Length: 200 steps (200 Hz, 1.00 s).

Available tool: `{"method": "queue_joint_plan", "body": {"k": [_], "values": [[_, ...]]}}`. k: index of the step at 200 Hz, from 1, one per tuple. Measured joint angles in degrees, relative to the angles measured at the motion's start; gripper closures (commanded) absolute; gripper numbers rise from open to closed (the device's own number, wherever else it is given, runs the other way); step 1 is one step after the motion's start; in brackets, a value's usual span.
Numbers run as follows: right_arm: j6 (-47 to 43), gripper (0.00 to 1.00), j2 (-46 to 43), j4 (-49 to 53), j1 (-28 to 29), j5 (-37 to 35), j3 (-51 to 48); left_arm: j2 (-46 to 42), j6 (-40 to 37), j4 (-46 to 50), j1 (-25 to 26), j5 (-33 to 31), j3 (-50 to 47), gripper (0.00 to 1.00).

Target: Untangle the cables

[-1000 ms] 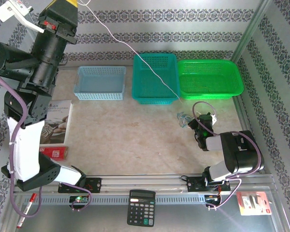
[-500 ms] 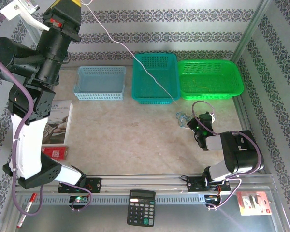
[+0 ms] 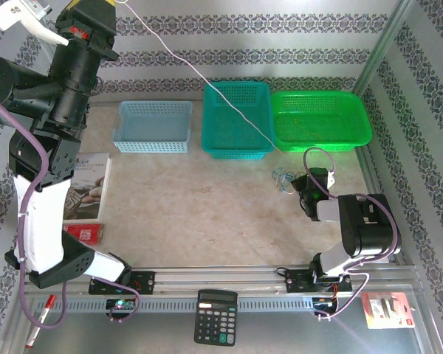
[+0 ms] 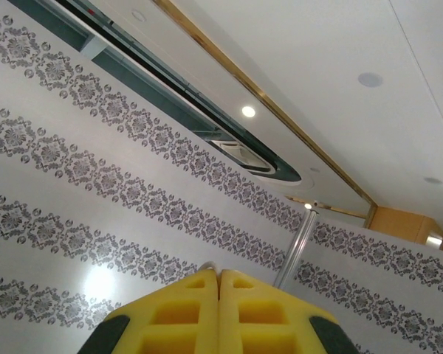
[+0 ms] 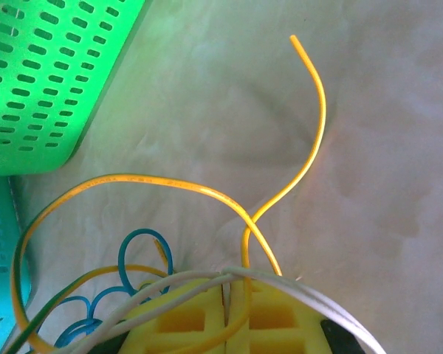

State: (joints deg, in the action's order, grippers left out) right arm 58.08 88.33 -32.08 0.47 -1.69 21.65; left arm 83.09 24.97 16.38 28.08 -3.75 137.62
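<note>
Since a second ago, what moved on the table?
The right claw slid a bit right and toward the green basket, still shut on the cables. The left claw, up high, barely swayed, still pulling the white wire taut. The teal basket and calculator stayed put.

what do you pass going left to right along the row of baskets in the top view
blue basket -> teal basket -> green basket
</note>
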Motion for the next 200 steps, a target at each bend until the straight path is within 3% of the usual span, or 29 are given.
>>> {"method": "queue_joint_plan", "body": {"k": [119,200], "values": [[3.06,1.00,3.15,0.42,-0.09,-1.81,3.28,-1.81,-6.82,1.75,-1.97,-4.90,0.02,1.00],[-1.09,1.00,0.24,3.15,1.75,4.39,3.28,-1.29,-13.90,1.64,-4.04,-6.03,-3.58,1.00]]}}
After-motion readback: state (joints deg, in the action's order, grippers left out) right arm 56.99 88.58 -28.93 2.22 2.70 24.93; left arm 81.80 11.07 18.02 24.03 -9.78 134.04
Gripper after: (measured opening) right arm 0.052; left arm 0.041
